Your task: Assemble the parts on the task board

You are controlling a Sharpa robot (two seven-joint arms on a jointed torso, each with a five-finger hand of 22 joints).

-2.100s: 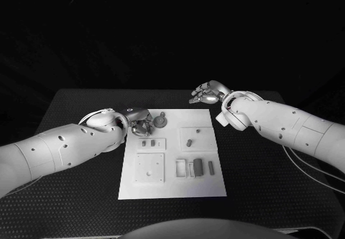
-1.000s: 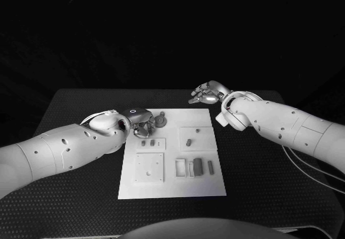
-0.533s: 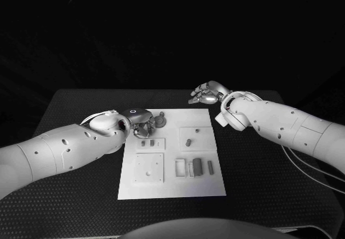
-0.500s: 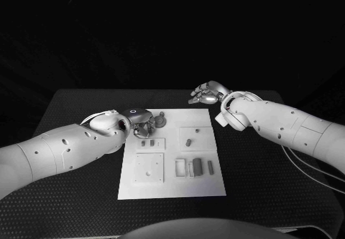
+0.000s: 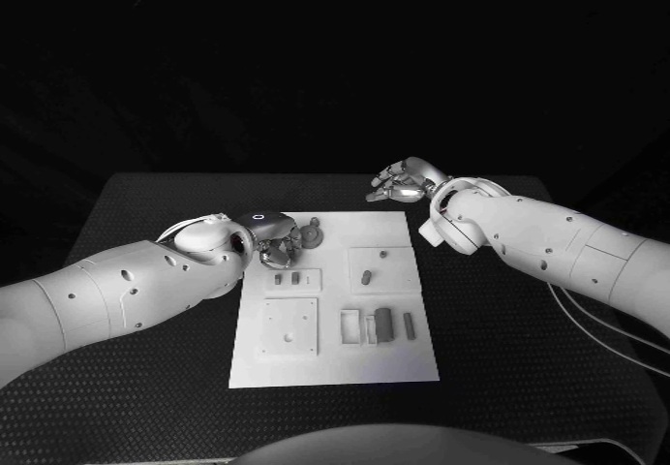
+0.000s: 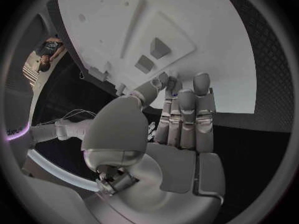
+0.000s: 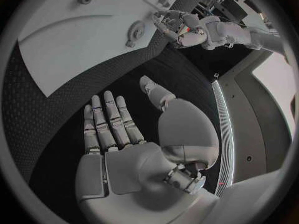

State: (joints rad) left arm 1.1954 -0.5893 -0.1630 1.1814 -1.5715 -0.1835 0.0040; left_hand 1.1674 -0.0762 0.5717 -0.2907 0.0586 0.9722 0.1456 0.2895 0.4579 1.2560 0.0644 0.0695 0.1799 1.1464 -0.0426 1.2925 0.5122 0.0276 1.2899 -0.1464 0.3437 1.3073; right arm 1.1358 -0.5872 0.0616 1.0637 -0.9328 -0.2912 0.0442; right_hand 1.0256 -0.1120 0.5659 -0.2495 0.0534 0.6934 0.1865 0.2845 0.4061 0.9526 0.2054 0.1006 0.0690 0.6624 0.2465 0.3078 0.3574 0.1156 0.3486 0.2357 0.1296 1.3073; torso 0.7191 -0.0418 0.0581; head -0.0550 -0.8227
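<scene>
Resting at the far left corner of the task board (image 5: 335, 358), the left hand (image 5: 277, 238) is slowly opening its curled fingers (image 6: 187, 109) beside a small round grey part (image 5: 313, 233) lying there; whether it is actually grasping the part, I cannot tell. The right hand (image 5: 401, 181) is hovering over the black table (image 5: 139, 387) just beyond the board's far right corner, fingers spread, palm empty. Other grey parts (image 5: 380, 325) are sitting in the board's recesses nearer the robot, two of them right beside the left hand.
</scene>
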